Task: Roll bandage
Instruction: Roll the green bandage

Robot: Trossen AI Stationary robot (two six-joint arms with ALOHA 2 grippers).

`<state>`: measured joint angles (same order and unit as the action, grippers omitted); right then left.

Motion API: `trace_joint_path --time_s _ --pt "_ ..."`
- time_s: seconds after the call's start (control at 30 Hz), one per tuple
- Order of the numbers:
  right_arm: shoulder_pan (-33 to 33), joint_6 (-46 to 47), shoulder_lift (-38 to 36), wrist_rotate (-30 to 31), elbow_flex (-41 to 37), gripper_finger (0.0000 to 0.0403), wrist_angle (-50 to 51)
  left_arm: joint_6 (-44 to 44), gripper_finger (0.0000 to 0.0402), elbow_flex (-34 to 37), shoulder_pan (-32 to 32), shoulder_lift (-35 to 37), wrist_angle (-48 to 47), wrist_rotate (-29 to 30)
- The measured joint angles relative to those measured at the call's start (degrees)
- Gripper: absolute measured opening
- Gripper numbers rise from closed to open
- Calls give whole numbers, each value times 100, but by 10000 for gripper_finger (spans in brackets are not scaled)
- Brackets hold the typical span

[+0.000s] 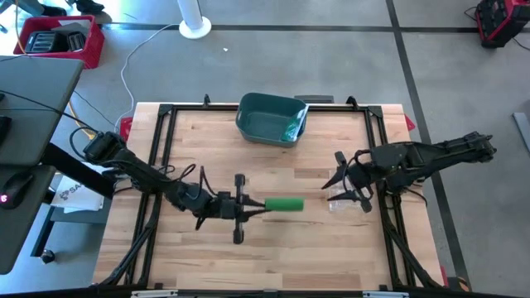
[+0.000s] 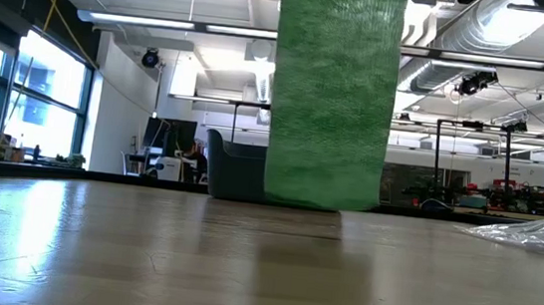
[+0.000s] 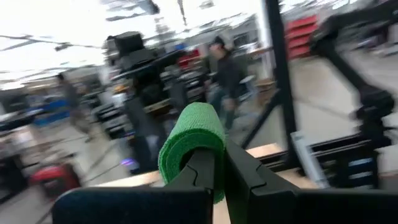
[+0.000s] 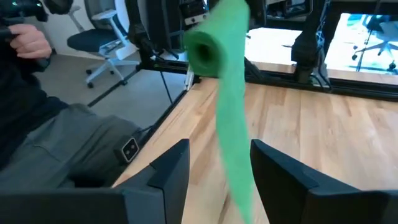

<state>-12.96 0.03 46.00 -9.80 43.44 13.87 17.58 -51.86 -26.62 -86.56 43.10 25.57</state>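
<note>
A green bandage (image 2: 334,93) fills the middle of the low view, close up, with its lower edge down at the wooden table (image 1: 273,257). From above, the left gripper (image 1: 258,206) is squeezed shut on one end of this bandage near the table's middle. The right gripper (image 1: 346,184) sits well to the side with its fingers apart, holding nothing (a crinkly clear wrapper (image 1: 341,201) lies just under it). Farther back, a teal bin (image 1: 270,119) rests near the table's far edge. A person (image 3: 227,68) stands in the room behind.
</note>
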Motion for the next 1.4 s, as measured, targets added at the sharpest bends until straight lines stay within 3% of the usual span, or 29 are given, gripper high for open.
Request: trace_joint_path --time_s 0.13,0.37,0.5,0.67,0.87,1.2,1.33,1.4 --pt "-34 -20 208 34 2 161 -91 241 4 0 42 0 -273 1022" --pt "62 -53 1261 -29 -13 161 -73 -152 5 518 714 0 -684 1996" --pt "272 -440 2117 -221 -13 161 -233 -665 4 1176 1159 0 -556 2141" --pt "889 -1022 3253 -1044 -17 161 -1098 -1013 4 1776 1540 -2 -545 2171" --pt "1626 -1890 4755 -1016 415 161 -1727 -1256 8 2103 1796 -2 -541 2169" --pt "1906 -3757 6870 -712 2806 161 62 -1307 11 2111 1879 -2 -588 2111" --pt "2020 -3997 7426 -389 3344 151 731 -1305 11 2111 1879 -2 -589 2125" --pt "2085 -3928 7618 -542 3443 129 910 -1302 11 2111 1879 -2 -598 2217"
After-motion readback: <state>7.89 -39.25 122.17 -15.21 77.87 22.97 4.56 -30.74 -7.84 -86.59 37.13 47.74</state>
